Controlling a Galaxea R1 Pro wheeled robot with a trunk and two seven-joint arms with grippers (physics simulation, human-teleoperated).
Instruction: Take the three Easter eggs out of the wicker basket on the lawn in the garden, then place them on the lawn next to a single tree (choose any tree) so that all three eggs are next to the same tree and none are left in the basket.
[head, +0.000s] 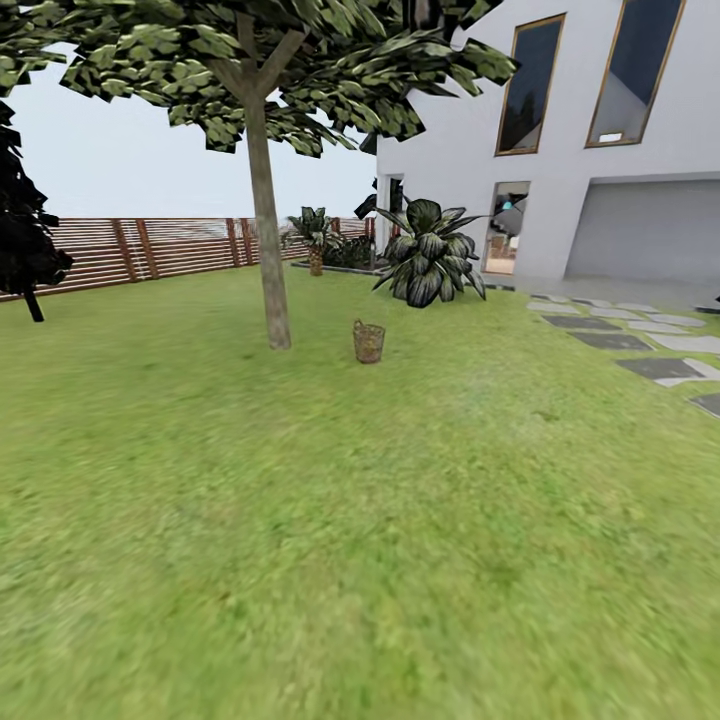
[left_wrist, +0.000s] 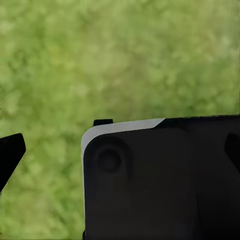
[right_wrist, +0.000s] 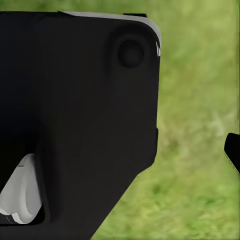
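Note:
The wicker basket (head: 368, 342) stands far off on the lawn (head: 330, 520), small and brown, just right of the tree (head: 267, 240) with its straight grey-brown trunk. From this distance the Easter eggs are hidden behind the basket's wall. My left gripper (left_wrist: 120, 152) hangs over grass, with one dark fingertip (left_wrist: 10, 155) at one edge of the left wrist view and the other at the opposite edge. My right gripper (right_wrist: 120, 152) is also over grass and shows one fingertip (right_wrist: 233, 152) far to the side. Nothing sits between either pair of fingers.
A black part of the robot (left_wrist: 160, 180) blocks much of both wrist views. A white house (head: 560, 150) and grey stepping stones (head: 640, 345) lie to the right. A broad-leaved shrub (head: 430, 255) stands beyond the basket. A slatted wooden fence (head: 150, 250) runs along the back left.

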